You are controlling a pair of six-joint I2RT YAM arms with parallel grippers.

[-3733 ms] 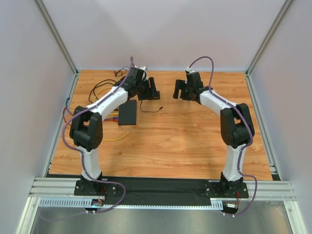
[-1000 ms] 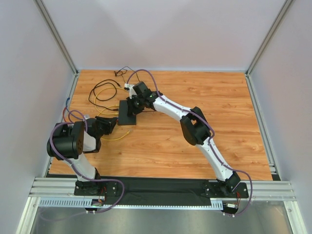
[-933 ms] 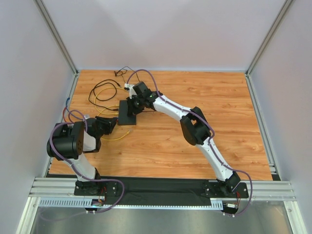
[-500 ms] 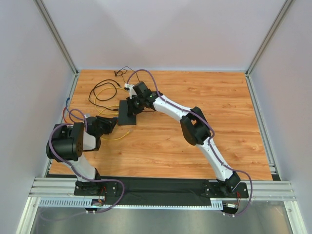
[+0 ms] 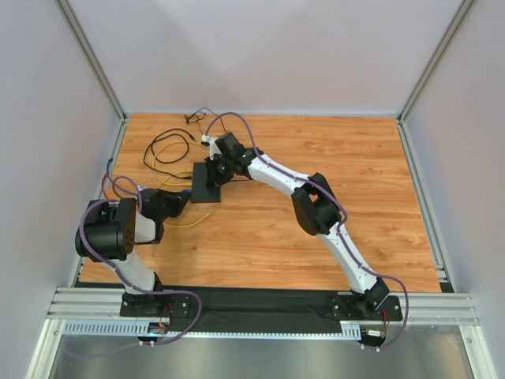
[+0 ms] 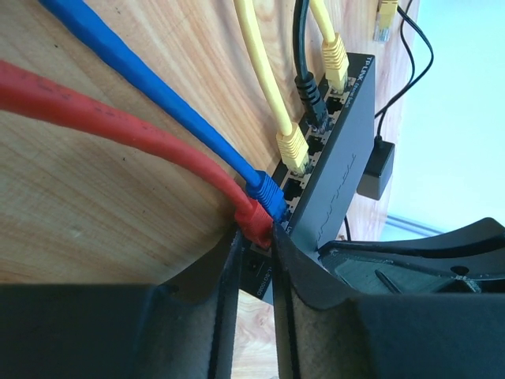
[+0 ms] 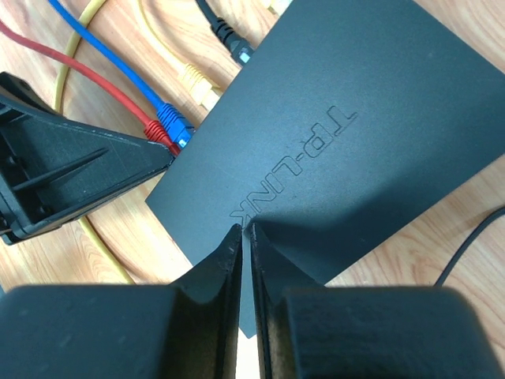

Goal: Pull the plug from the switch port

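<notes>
Pinching the red plug [image 6: 252,219], the left gripper [image 6: 256,237] had not extracted it from the switch [image 7: 339,95] (nearest port; pull outstanding); right gripper [image 7: 245,234], fingers shut, pinned its top.

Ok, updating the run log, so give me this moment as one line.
left tool: pinching red plug | right tool: shut, tips on switch top | task: plug not yet out

The brand name "TP-LINK" stood embossed across the matte-black top of the switch [image 7: 347,95], as the right wrist view showed. In the left wrist view, small white print by its far ports was too fine to read.
</notes>
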